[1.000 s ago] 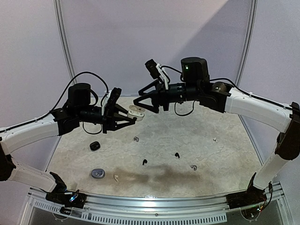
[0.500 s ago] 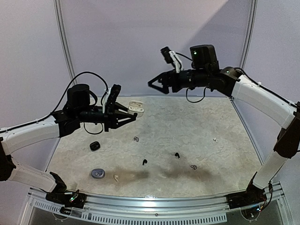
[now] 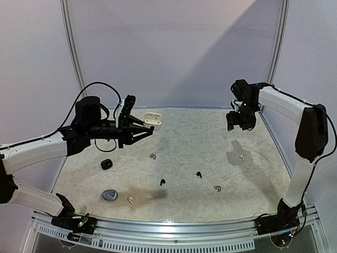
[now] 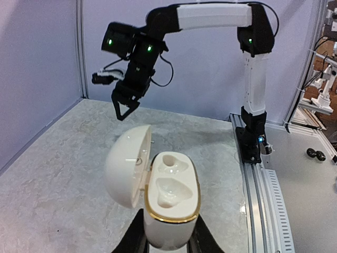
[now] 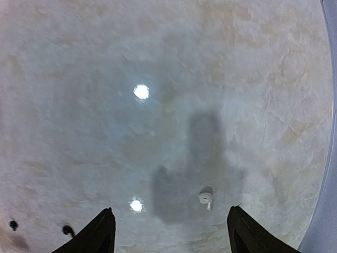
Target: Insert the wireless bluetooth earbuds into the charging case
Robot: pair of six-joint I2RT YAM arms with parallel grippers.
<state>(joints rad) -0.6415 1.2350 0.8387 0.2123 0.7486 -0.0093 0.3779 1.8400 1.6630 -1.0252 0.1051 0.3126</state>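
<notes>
Above the right side of the tabletop [image 3: 200, 142], the right hand [image 5: 169, 211] hangs released over a white earbud [image 5: 206, 198] lying there. The left hand [image 3: 149, 129] grips the open white case [image 4: 171, 200] aloft, both sockets empty. Pickup step judged in hand; next move calls for a straight descent and a fine pinch.

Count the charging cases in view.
3. White case, open, in the left end effector; black case on the table, left; grey case nearer the front edge. None appears hidden.

walls [image 3: 158, 47]: were pale lilac panels, white poles [image 3: 73, 47]
tabletop [image 3: 184, 142]: was beige marbled, glossy
light: two lamp glints [image 5: 141, 91] showed on it
near edge: aluminium rail [image 3: 174, 227] ran across
</notes>
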